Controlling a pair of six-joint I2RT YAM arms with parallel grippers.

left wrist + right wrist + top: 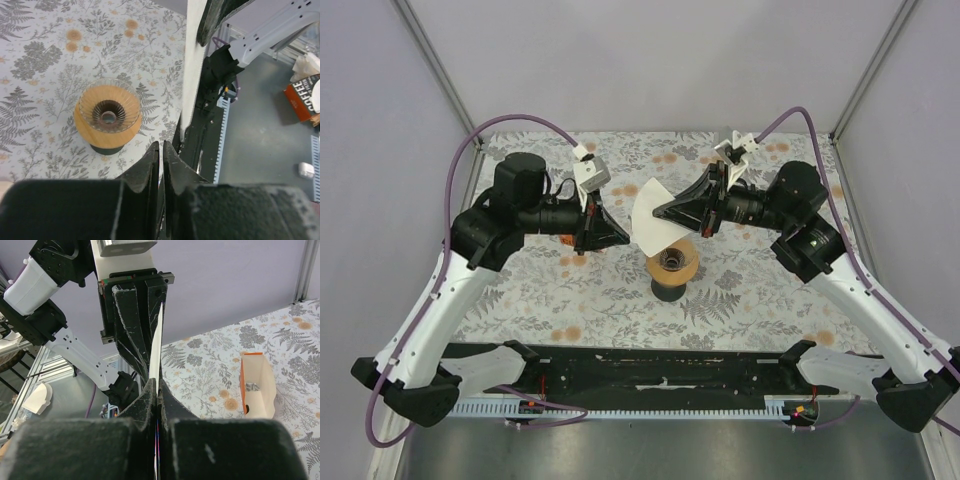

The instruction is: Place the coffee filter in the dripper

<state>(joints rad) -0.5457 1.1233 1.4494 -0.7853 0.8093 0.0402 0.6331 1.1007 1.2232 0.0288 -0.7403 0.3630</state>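
The coffee filter is a flat white paper cone held in the air just above and behind the dripper. My right gripper is shut on it. In the right wrist view the filter shows edge-on, rising from the right gripper. The dripper has a tan-orange rim, a dark centre hole and a black base, and stands empty on the floral cloth. My left gripper is shut and empty, its tip just left of the filter's edge. It also shows in the left wrist view.
A small orange and white open box sits on the floral cloth. An orange COFFEE pack lies off the table beside the black front rail. Frame posts stand at the back corners.
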